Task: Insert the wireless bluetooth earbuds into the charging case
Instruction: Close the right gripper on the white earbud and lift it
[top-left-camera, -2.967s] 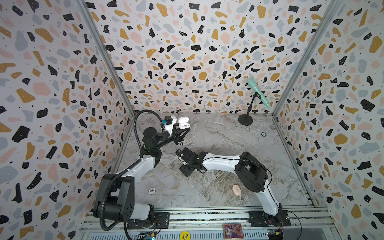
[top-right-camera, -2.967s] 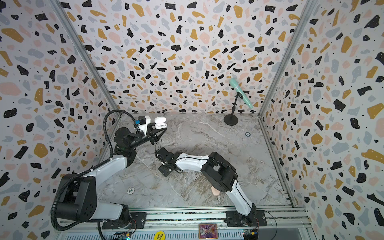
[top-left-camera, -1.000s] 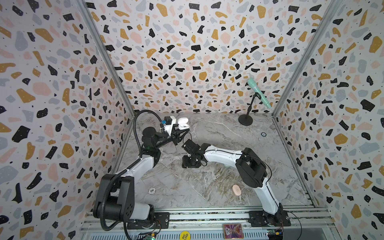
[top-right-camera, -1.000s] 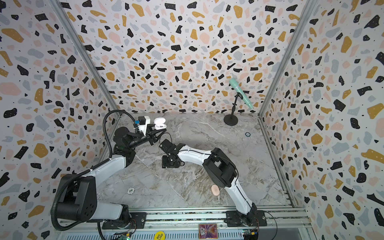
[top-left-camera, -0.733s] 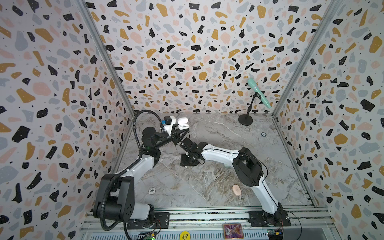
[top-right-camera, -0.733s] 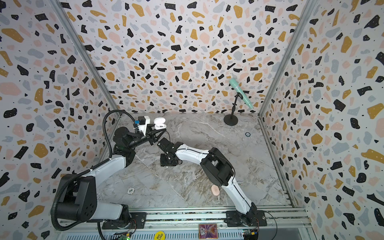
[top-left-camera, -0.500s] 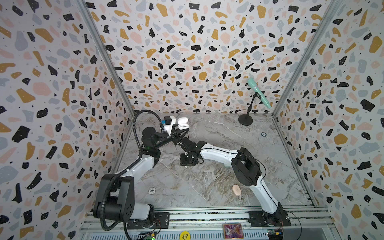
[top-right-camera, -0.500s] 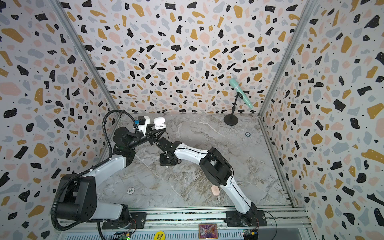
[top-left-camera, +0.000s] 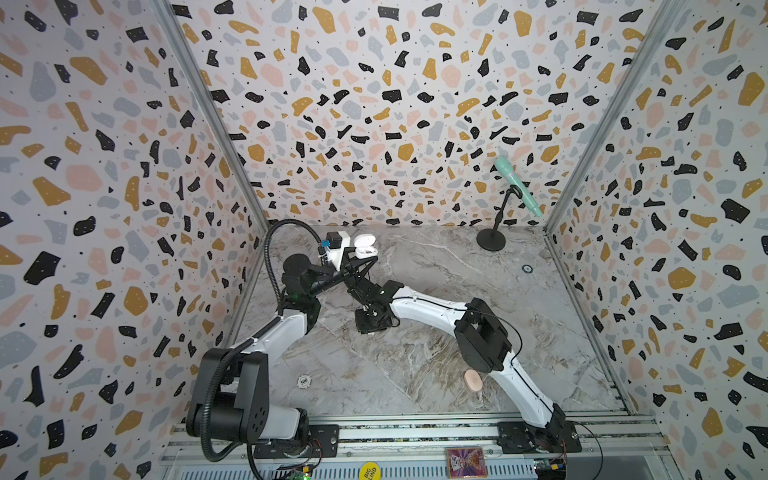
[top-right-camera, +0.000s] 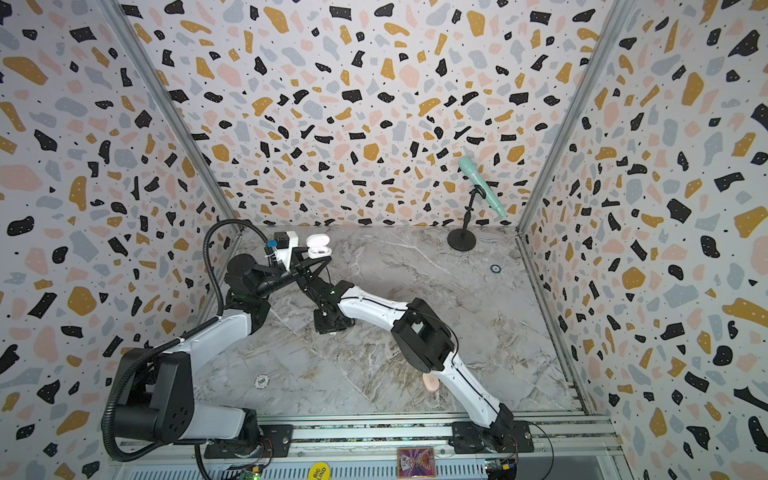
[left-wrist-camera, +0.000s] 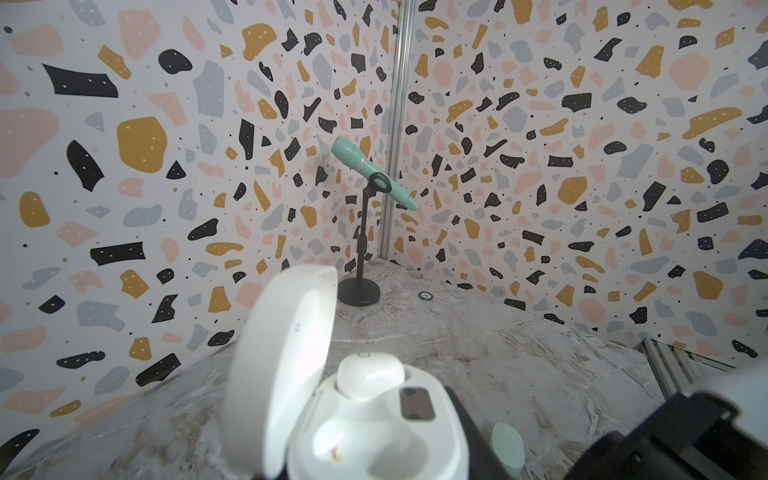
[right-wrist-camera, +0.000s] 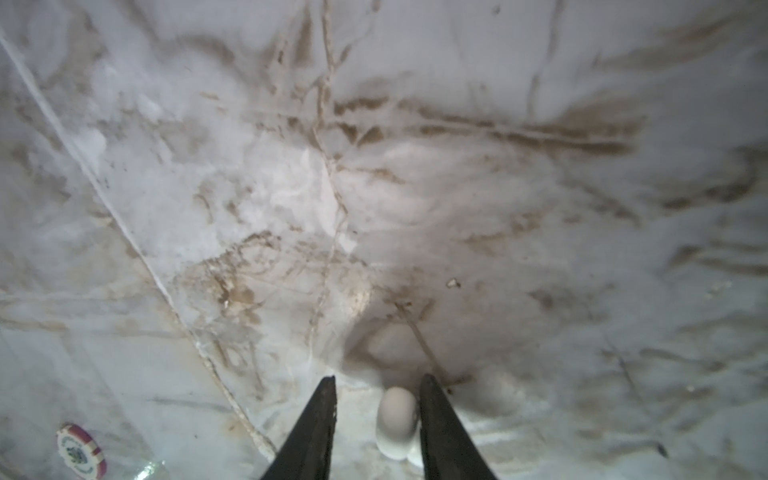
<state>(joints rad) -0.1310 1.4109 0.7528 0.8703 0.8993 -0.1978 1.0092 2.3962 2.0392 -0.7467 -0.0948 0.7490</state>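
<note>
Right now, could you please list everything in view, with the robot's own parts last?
charging case: one, white, lid open, held up at back left.
seated earbud: one, white, in the charging case; other slot empty.
loose earbud: one, white, lying on the table, left of middle.
pink case: one, pink, front, right of middle.
mint oval: one, mint green, blurred beside the charging case; cannot tell what.
microphone: one, mint green, on a black stand, back right corner.
poker chip: one, white, front left.
small disc: one, dark, back right.
card: one, purplish, front rail.
left gripper: one, black, shut on the charging case.
right gripper: one, black, open around the loose earbud.
</note>
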